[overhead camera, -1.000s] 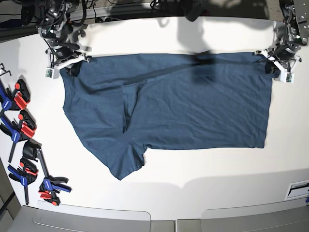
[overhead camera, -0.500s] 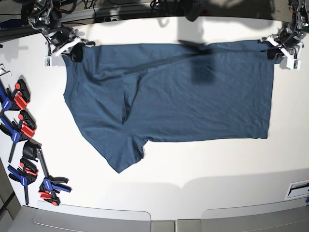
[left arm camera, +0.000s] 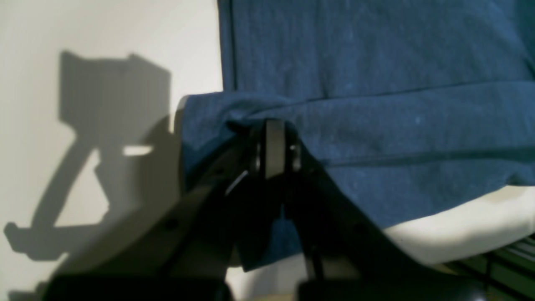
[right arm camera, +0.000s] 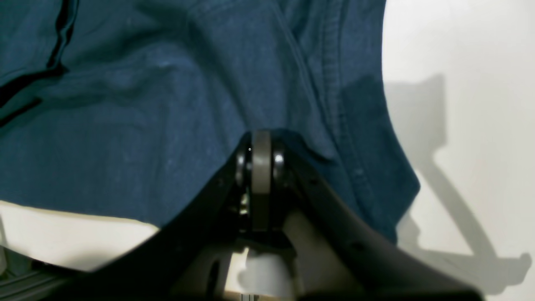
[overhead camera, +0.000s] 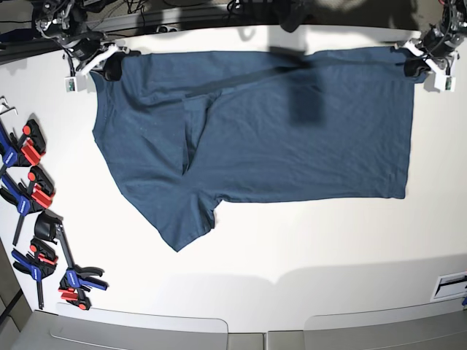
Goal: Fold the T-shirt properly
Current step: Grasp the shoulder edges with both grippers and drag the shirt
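Note:
The dark teal-blue T-shirt [overhead camera: 277,138] lies spread across the white table, one sleeve pointing toward the near left. My right gripper [overhead camera: 111,69] is shut on the shirt's far left corner, and my left gripper [overhead camera: 414,68] is shut on its far right corner. In the left wrist view the left gripper [left arm camera: 273,125] pinches a fold of the T-shirt [left arm camera: 376,83] well above the table. In the right wrist view the right gripper [right arm camera: 261,138] is clamped on the T-shirt [right arm camera: 167,104] near its hemmed edge. The far edge is lifted between both grippers.
Several blue and red clamps [overhead camera: 33,197] lie along the left edge of the table [overhead camera: 292,248]. A white label [overhead camera: 451,284] sits at the near right corner. Cables and dark gear run along the far edge.
Both grippers have moved toward the far edge of the table, pulling the shirt's far edge with them. The whole shirt has slid away from the near side.

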Motion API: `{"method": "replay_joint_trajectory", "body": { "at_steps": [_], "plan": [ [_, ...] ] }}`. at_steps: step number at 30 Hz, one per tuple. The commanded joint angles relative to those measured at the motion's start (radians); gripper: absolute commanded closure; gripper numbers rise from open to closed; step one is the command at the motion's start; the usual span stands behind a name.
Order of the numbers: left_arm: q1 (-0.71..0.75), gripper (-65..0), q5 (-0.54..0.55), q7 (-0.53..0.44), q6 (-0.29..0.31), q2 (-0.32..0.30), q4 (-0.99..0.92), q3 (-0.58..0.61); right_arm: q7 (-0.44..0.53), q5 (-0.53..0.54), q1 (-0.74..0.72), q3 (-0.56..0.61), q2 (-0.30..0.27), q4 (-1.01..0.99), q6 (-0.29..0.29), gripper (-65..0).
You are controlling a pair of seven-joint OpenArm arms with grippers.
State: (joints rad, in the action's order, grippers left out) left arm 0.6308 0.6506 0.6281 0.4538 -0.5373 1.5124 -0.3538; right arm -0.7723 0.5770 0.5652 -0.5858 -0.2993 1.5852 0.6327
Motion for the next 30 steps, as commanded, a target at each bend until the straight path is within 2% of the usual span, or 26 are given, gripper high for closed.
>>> {"method": "replay_joint_trajectory", "body": {
  "at_steps": [1,6,11,16,23,29,30],
  "plan": [
    [0.038,0.0,-0.099,0.171,-0.02,0.003,-0.016,0.012,-0.013,-0.015,0.006,-0.017,-0.014,0.01,-0.003,0.0],
    [0.037,0.0,-0.1,0.173,-0.02,0.003,-0.005,0.012,-0.052,-0.013,0.007,-0.058,-0.014,0.01,-0.003,0.0],
    [0.037,0.0,-0.1,0.168,-0.02,0.002,-0.002,0.012,-0.052,0.095,0.014,-0.101,-0.014,0.01,-0.002,0.0],
    [0.037,0.0,-0.1,0.169,-0.02,0.002,0.042,0.003,-0.059,0.138,0.014,-0.116,-0.014,0.01,-0.002,0.0],
    [0.037,0.0,-0.099,0.161,-0.02,0.008,0.159,-0.101,-0.059,0.167,0.014,-0.116,-0.016,0.024,-0.002,0.0],
    [0.037,0.0,-0.099,0.117,-0.02,0.008,0.257,-0.199,-0.054,0.167,0.013,-0.116,-0.016,0.124,-0.002,0.0],
    [0.037,-2.6,-0.099,0.107,-0.021,0.008,0.273,-0.212,-0.054,0.167,0.013,-0.116,-0.016,0.147,-0.002,0.0]
  ]
}}
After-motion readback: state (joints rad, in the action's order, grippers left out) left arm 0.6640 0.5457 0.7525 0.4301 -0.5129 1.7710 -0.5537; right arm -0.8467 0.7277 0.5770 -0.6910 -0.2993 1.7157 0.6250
